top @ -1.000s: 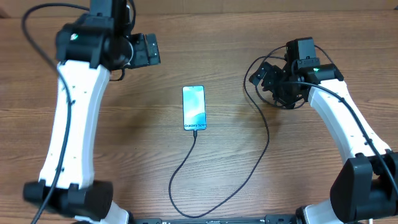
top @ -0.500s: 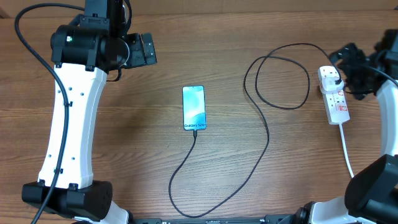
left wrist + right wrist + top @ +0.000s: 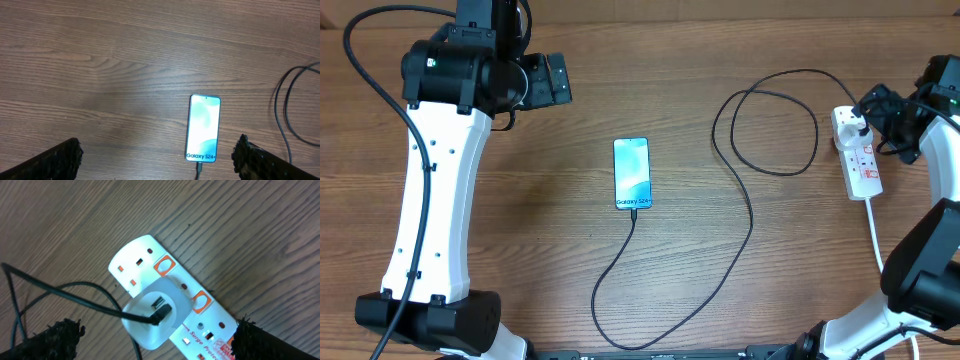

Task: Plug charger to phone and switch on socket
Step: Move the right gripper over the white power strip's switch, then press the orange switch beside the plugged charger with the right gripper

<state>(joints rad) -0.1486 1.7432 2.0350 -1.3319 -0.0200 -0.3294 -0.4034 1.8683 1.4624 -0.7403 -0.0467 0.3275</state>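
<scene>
The phone point(image 3: 631, 174) lies face up mid-table, its screen lit pale blue, and also shows in the left wrist view point(image 3: 203, 128). The charger point(image 3: 750, 215) is a thin black cable; its tip sits in the phone's bottom edge point(image 3: 199, 167). It loops round to a white adapter point(image 3: 157, 312) standing in the socket point(image 3: 865, 165). The socket point(image 3: 150, 255) is a white strip with orange-red markings. My right gripper point(image 3: 155, 342) hovers open just over the adapter and strip, holding nothing. My left gripper point(image 3: 157, 162) hangs open high above the table, left of the phone, empty.
The socket's white cord point(image 3: 876, 235) runs toward the table's front right edge. The charger forms a wide loop point(image 3: 765, 120) between phone and socket and a long bend point(image 3: 620, 340) near the front edge. Bare wood lies around the phone.
My right arm swung from over the cable loop out to the far right, uncovering the loop and the socket, and now sits over the socket. The left arm stayed where it was.
</scene>
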